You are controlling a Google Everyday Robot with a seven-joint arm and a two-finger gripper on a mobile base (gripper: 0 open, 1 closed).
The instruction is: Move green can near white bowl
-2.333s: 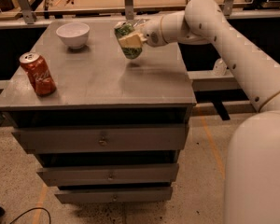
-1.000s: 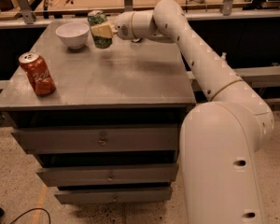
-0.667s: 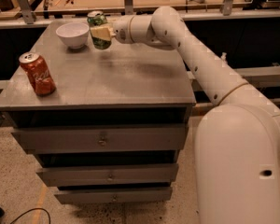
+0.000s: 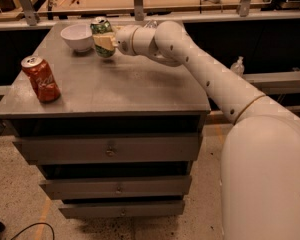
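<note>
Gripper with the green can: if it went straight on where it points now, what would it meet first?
Probably the white bowl, just beside the green can that the gripper holds at the table's back; depth is unclear.

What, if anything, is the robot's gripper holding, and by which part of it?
The gripper holds the green can, its fingers clamped on the sides of the can's body at about mid-height. The can stands upright, just right of the white bowl.
</note>
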